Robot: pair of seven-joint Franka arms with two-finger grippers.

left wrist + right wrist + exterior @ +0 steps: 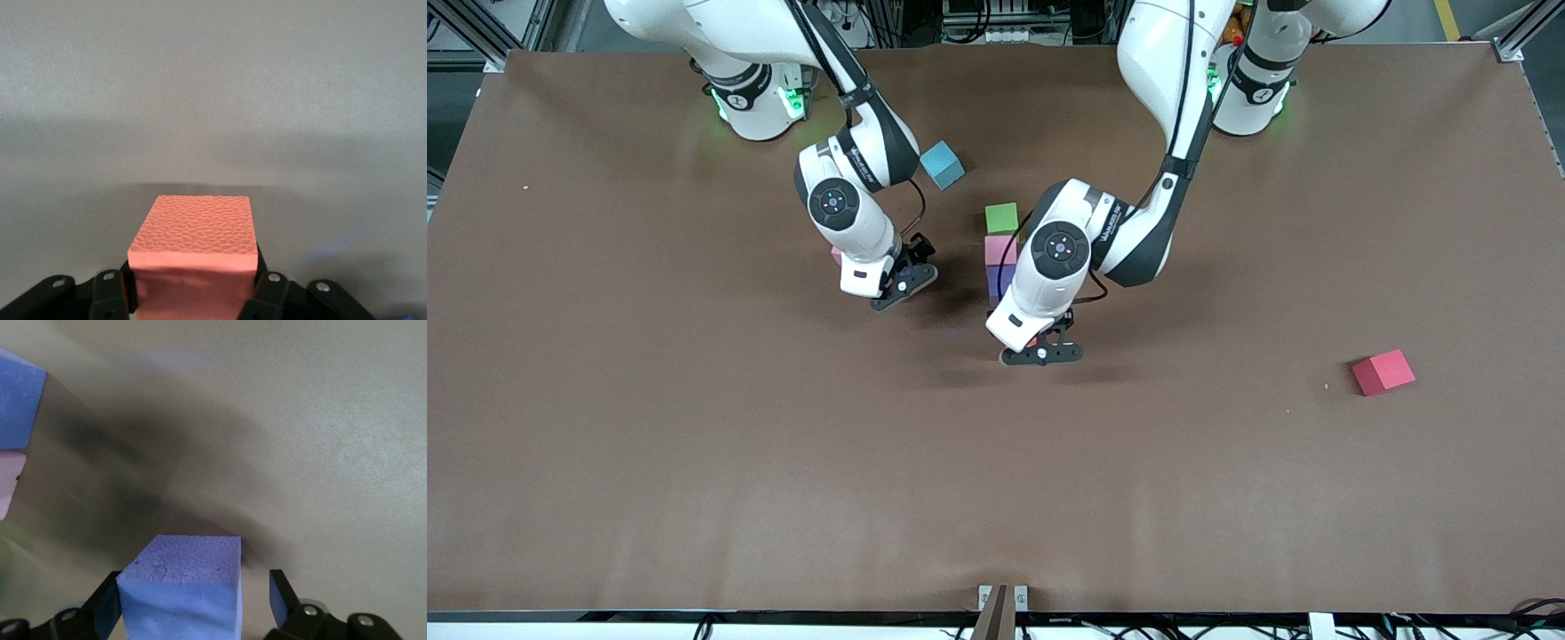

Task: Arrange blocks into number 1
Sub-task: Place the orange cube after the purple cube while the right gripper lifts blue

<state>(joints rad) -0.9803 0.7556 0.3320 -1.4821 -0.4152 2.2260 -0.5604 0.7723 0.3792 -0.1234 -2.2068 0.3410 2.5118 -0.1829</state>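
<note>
Holding an orange block (193,250), the left gripper (1040,354) nears a three-block column (1000,253); the right gripper (904,286) sits loosely around a purple block (180,587).

I'm looking at a robotics lab here: two white Franka arms bolted along the top edge of a brown-covered table (694,462), aluminium frame posts (1516,36) at its corners, and cables (996,627) trailing under its near edge. Foam test cubes sit on it.
</note>
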